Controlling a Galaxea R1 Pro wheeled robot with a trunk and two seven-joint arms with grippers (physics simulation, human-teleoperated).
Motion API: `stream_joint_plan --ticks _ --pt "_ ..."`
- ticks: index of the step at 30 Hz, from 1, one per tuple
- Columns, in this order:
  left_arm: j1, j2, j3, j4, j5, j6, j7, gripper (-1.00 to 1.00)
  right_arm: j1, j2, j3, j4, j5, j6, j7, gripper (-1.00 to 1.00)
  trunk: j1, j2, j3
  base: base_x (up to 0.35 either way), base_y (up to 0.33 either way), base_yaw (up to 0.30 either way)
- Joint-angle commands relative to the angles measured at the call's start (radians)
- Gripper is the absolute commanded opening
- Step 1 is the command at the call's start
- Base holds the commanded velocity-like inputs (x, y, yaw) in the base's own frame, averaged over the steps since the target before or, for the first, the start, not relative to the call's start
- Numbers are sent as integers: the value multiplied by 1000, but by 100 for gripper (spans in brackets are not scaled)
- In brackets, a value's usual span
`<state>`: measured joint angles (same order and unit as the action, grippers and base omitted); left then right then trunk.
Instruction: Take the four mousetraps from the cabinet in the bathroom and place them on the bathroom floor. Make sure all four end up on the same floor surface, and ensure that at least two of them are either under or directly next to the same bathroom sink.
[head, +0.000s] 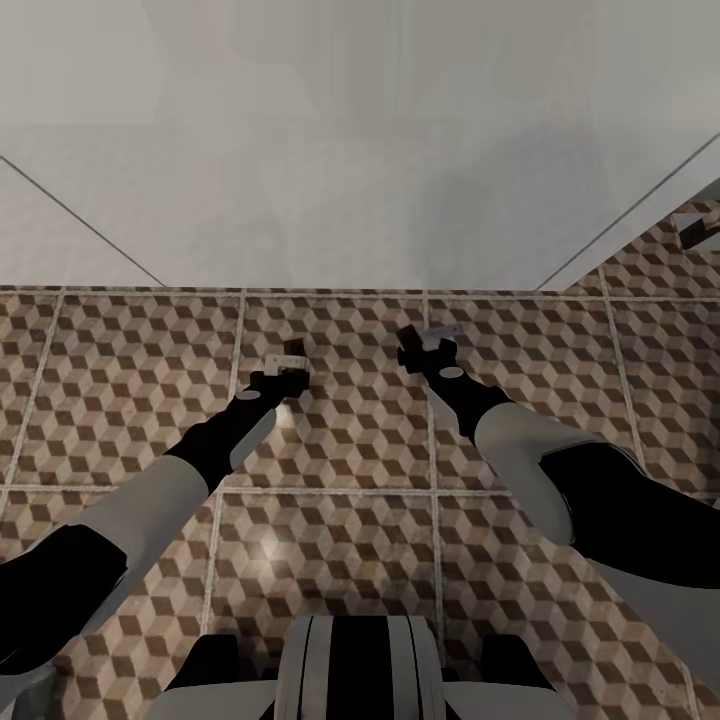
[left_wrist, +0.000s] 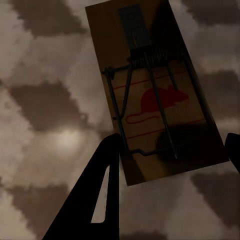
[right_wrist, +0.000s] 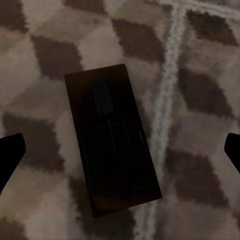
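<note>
Both arms reach down to the cube-patterned bathroom floor (head: 330, 440). My left gripper (left_wrist: 173, 141) is shut on a mousetrap (left_wrist: 150, 100), a brown wooden slab with a wire spring and a red mouse print; its fingers (left_wrist: 100, 190) press the slab's long edges. In the head view that left gripper (head: 285, 362) hovers just over the tiles. My right gripper (head: 425, 345) is open, with its fingertips wide apart. A second mousetrap (right_wrist: 110, 140) lies flat on the floor between them, dark in shadow and touched by neither finger. The cabinet and the sink are out of view.
A pale white surface (head: 350, 180) with thin diagonal seams rises beyond the floor's far edge, close ahead of both grippers. A small brown item (head: 697, 228) sits on the tiles at the far right, too small to identify. My own base (head: 350, 670) is at the near edge.
</note>
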<state>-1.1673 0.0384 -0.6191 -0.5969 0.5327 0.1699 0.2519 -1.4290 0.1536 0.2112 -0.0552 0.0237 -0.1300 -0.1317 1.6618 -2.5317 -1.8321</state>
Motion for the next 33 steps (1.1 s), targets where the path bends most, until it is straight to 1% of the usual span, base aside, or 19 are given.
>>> stream_joint_plan --ticks 1,9,20,25,33 --pt "-1 2 -8 -3 7 5 9 -100 -1 0 5 2 2 -6 -5 100 0 0 -1 0 0 0" --pt "-1 5 -8 1 8 3 9 -100 -1 0 5 3 2 -14 -5 100 0 0 -1 12 0 0" --pt "-1 11 -9 2 7 -9 9 -100 -1 0 5 3 2 -14 -5 100 0 0 -1 169 0 0" --pt "-1 12 -11 1 7 -40 9 -100 -1 0 5 3 2 -14 -5 100 0 0 -1 149 0 0" --pt "-1 12 -12 0 7 -52 9 -100 -1 0 5 3 2 -14 -5 100 0 0 -1 65 0 0"
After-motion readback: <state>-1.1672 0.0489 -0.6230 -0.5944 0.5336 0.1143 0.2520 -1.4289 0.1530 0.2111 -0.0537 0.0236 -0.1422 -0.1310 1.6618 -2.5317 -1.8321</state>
